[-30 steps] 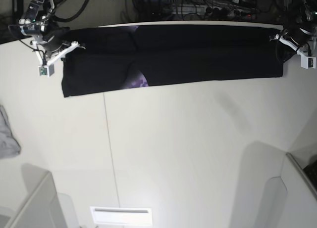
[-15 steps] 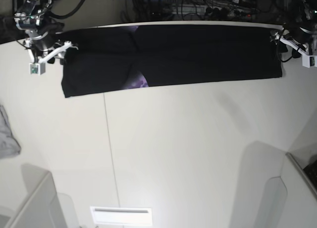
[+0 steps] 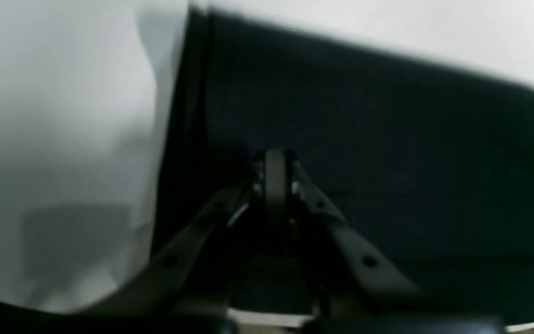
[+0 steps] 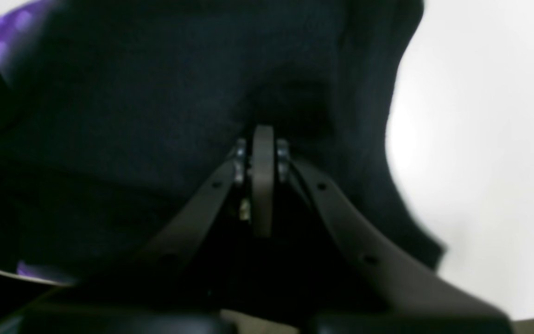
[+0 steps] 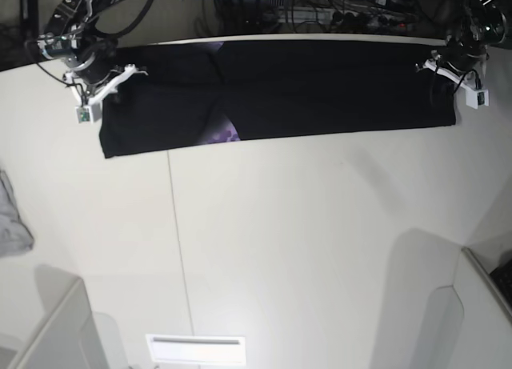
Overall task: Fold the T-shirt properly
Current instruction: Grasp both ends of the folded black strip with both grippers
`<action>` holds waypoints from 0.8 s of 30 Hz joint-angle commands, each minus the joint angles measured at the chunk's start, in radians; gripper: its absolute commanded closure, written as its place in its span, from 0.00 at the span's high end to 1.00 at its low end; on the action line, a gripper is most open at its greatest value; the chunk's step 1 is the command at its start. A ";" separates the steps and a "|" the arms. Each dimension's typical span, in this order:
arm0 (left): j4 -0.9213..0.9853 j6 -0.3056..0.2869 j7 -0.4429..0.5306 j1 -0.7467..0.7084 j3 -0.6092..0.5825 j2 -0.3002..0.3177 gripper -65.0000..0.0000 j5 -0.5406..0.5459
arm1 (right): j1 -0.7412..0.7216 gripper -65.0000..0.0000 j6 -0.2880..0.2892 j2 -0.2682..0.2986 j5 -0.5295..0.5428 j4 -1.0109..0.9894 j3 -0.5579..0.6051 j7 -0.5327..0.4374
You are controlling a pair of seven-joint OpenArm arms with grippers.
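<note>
The T-shirt [image 5: 280,89] lies stretched out in a long black band along the far edge of the pale surface [image 5: 304,241], folded lengthwise, with a bit of purple print [image 5: 224,132] peeking out at its near edge toward the left of the base view.

The left end effector [image 5: 436,67] sits at the band's right-hand end in the base view, over the far corner of the cloth. In its own wrist view the two fingers meet in a narrow point [image 3: 274,171] right over the dark fabric [image 3: 387,162], with bare pale surface [image 3: 63,116] just beside it. They look closed together, but the picture is too blurred and dark for me to tell whether cloth is pinched between them.

The right end effector [image 5: 120,74] is at the opposite end, over the far corner there. Its wrist view shows the same thing: fingers drawn together to a point [image 4: 262,153] over black cloth [image 4: 132,116], a patch of purple [image 4: 12,28] at the top left and white surface [image 4: 480,139] off to the side. Whether it grips the shirt I cannot tell.

A small grey cloth [image 5: 12,221] lies at the left edge of the surface, well apart from the shirt.
</note>
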State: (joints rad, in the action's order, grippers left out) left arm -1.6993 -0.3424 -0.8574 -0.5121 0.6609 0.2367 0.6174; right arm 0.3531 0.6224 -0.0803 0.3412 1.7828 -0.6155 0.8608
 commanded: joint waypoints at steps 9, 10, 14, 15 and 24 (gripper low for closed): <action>0.109 -0.002 0.019 0.119 -0.062 0.011 0.00 -0.101 | -0.128 0.00 -0.091 0.083 0.014 -0.183 -0.004 -0.030; 0.118 -0.002 0.019 0.134 -0.062 0.011 0.00 -0.101 | -0.145 0.00 -0.098 0.083 0.014 -0.199 -0.004 -0.030; 0.152 -0.001 0.014 0.204 -0.062 0.013 0.00 -0.101 | -0.213 0.00 -0.152 0.116 0.014 -0.255 0.001 -0.031; 0.153 -0.001 0.014 0.220 -0.062 0.013 0.00 -0.101 | -0.233 0.00 -0.161 0.118 0.014 -0.269 0.003 -0.039; 0.094 0.041 0.013 0.266 -0.053 0.013 0.00 -0.090 | -0.280 0.00 -0.189 0.110 0.016 -0.248 0.004 -0.065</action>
State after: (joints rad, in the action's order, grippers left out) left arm -1.5829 -0.2958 -0.8619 -0.2531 0.6014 0.2325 0.5236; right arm 0.0799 0.4324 0.0189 0.3481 1.5135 -0.6086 0.8124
